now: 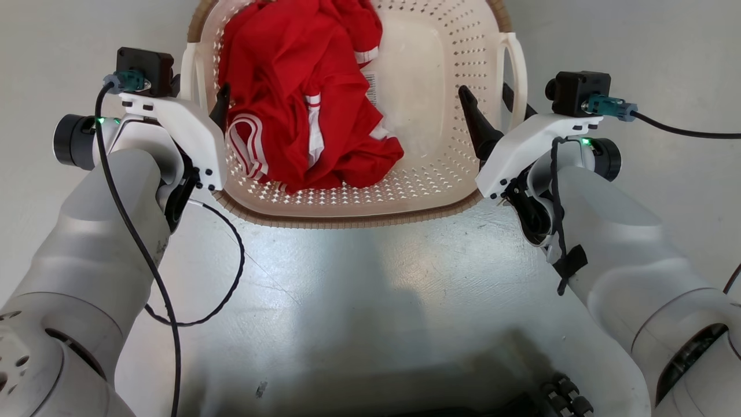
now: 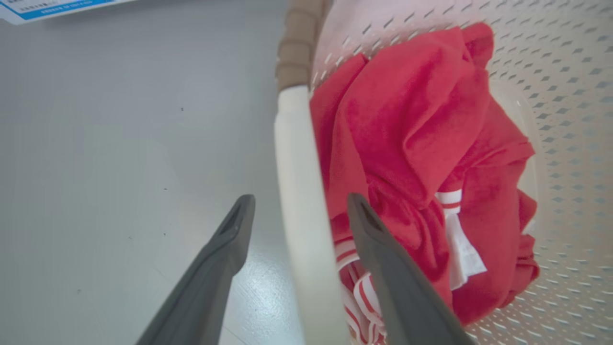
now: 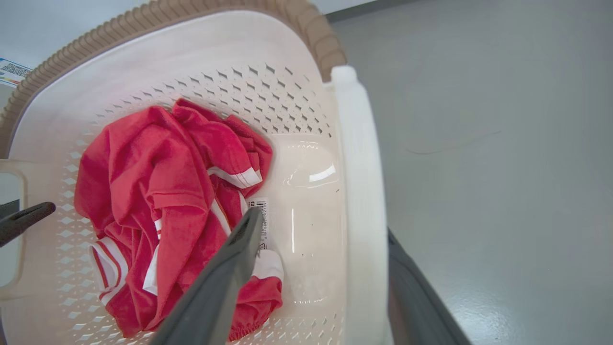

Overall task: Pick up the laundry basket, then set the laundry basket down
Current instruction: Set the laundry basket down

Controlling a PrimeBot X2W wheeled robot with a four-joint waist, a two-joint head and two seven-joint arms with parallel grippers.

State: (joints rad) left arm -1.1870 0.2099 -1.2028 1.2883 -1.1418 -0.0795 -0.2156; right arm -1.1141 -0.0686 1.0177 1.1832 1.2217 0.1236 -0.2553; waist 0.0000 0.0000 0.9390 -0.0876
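Observation:
The laundry basket [image 1: 440, 87], cream and perforated with a brown rim, sits on the grey floor with a red garment with white stripes [image 1: 295, 87] inside. My left gripper [image 1: 200, 95] is open, its fingers straddling the basket's left white handle [image 2: 297, 158] with gaps on both sides. The left gripper [image 2: 300, 199] has one finger outside the basket and one over the garment. My right gripper [image 1: 486, 91] is open too and straddles the right handle [image 3: 359, 167]. The right gripper [image 3: 323, 225] has one finger inside the basket and the other outside, below the handle.
Smooth grey floor [image 1: 359, 278] surrounds the basket. My dark base [image 1: 521, 394] lies at the bottom of the head view. A black cable [image 1: 231, 272] loops by the left forearm. A blue-and-white label is stuck on the white machine beyond the basket.

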